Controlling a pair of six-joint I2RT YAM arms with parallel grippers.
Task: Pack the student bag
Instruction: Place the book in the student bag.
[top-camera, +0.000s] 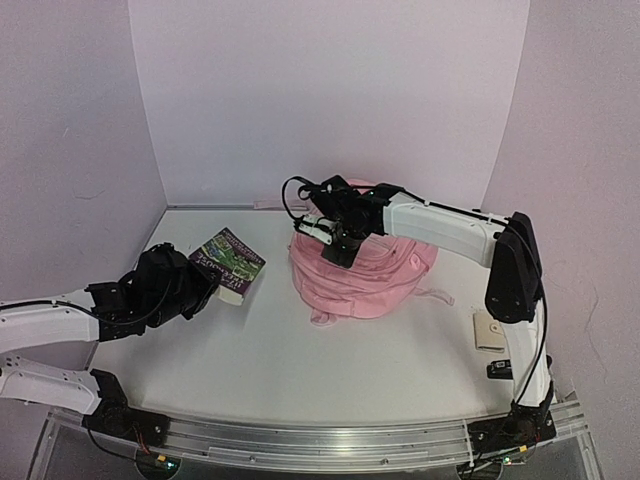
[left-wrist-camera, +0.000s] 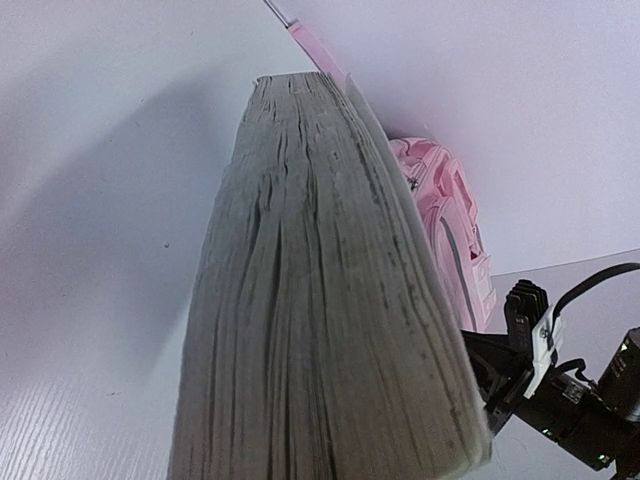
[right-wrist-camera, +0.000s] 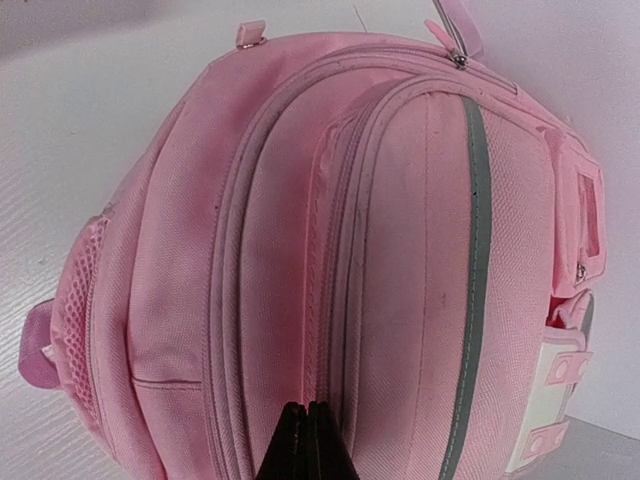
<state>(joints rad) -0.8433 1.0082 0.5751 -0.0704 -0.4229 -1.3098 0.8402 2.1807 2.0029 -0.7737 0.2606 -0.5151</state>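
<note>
The student bag (top-camera: 372, 272), a soft pink backpack, lies at the middle back of the table, its zipped front pockets facing the right wrist camera (right-wrist-camera: 400, 250). My right gripper (top-camera: 340, 248) is down on the bag's left side. Its black fingertips (right-wrist-camera: 312, 412) are shut together right on a zip seam; whether they pinch anything does not show. My left gripper (top-camera: 205, 285) is shut on a thick paperback book (top-camera: 228, 262) with a purple and green cover, held left of the bag. The book's grey page edges (left-wrist-camera: 320, 300) fill the left wrist view and hide the fingers. The bag (left-wrist-camera: 445, 215) shows behind it.
A small beige flat object (top-camera: 488, 330) and a small black item (top-camera: 500, 371) lie by the right arm's base. White walls close in the back and sides. The right arm's black wrist (left-wrist-camera: 560, 395) shows past the book. A pale pink strip (left-wrist-camera: 318, 45) lies at the wall's foot.
</note>
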